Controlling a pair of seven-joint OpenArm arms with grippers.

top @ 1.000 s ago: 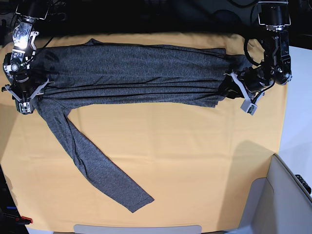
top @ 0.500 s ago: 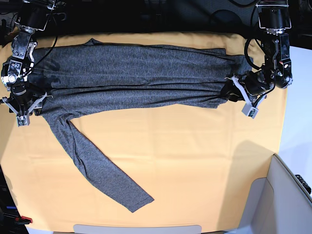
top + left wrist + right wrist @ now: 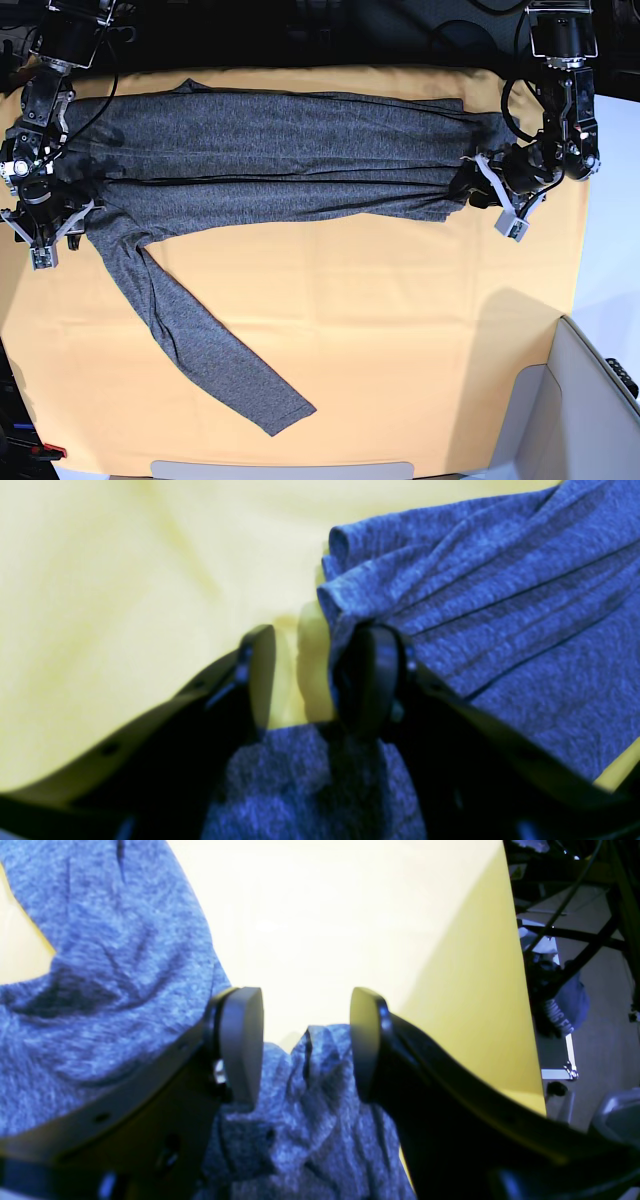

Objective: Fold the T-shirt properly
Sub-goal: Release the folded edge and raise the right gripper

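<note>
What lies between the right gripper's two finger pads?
In the right wrist view, a bunched fold of the T-shirt sits low between the open right gripper pads, yellow table cloth beyond.

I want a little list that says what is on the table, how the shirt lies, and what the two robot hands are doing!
surface: yellow-orange table cloth
item: dark grey T-shirt, folded lengthwise into a long band across the far side of the cloth
loose part: one long sleeve trailing diagonally toward the near edge
left end effector: jaws apart, at the bunched end of the shirt, one pad against the fabric
right end effector: jaws apart, over the other end, fabric lying between them unpinched
</note>
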